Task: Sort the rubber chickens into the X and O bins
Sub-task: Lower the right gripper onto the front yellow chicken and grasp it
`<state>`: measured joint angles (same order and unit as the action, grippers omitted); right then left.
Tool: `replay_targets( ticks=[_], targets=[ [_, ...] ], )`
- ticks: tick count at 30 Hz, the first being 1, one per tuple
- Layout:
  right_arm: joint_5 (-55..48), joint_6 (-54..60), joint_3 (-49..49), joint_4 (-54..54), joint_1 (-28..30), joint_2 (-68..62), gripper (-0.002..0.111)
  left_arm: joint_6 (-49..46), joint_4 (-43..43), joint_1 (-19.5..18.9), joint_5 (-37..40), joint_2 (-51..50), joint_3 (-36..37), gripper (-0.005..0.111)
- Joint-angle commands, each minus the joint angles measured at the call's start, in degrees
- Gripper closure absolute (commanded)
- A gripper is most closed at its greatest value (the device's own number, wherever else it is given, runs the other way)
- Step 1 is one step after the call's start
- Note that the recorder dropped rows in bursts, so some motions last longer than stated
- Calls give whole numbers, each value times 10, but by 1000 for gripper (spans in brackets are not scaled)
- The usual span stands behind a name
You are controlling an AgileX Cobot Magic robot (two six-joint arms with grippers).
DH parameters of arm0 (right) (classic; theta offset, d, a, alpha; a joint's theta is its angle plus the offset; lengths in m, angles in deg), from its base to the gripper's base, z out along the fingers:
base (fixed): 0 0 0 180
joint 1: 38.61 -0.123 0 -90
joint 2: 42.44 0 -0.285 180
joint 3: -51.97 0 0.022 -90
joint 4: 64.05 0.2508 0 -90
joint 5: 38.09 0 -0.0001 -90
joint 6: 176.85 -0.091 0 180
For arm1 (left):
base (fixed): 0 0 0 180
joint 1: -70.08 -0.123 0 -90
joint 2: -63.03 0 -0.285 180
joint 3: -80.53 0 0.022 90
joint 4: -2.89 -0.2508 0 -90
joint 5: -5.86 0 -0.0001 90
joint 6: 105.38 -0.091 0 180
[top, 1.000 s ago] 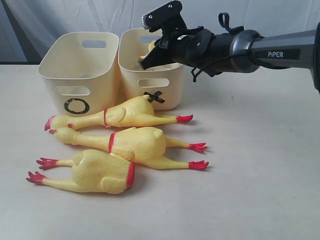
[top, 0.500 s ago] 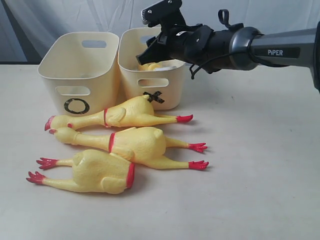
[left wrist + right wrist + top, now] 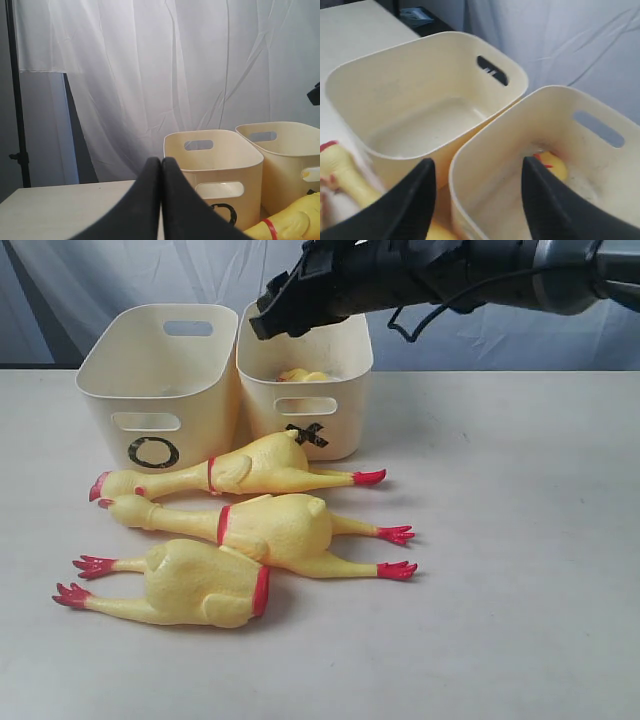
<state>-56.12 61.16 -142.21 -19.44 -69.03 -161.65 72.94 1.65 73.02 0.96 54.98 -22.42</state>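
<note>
three rubber chickens lie side by side on the pale table (image 3: 520,570), the back chicken (image 3: 255,465) just in front of the o bin (image 3: 200,410) and the x bin (image 3: 345,405), then the middle chicken (image 3: 270,527) and the front chicken (image 3: 200,582). the bins stand touching before a white curtain (image 3: 120,270), and a fourth chicken (image 3: 300,375) lies inside the x bin. the right gripper (image 3: 280,300) hangs over that bin's rim with its fingers (image 3: 407,205) well apart and holding nothing, while the left gripper (image 3: 161,162) is held well above the table, off to the side, fingers pressed together.
</note>
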Motion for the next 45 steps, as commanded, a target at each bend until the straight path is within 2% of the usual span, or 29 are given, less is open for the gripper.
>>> replay_targets(
  ticks=[1, 5, 9, 13, 19, 24, 31, 45],
  targets=[
    [-173, 23, -3, -45, 0, 36, 58, 3, 7, 0, -3, 3, 2, 107],
    [-334, 55, -3, -47, -3, 44, 58, 4, 7, 0, -3, 3, 2, 107],
    [-368, 55, -3, -47, -22, 41, 58, 4, 7, 0, -3, 3, 2, 107],
    [-365, 55, -3, -61, -61, 25, 57, 4, 7, 0, -3, 3, 2, 107],
    [-325, 24, -3, -136, -123, -13, 40, 4, 7, 0, -3, 3, 2, 107],
    [-322, -1, -3, -184, -150, -47, 40, 4, 7, 0, -3, 3, 2, 107],
    [-280, -12, -3, -185, -163, -87, 40, 4, 7, 0, -3, 3, 2, 107],
    [-263, -26, -3, -172, -163, -129, 42, 4, 7, 0, -3, 3, 2, 107]
  ],
)
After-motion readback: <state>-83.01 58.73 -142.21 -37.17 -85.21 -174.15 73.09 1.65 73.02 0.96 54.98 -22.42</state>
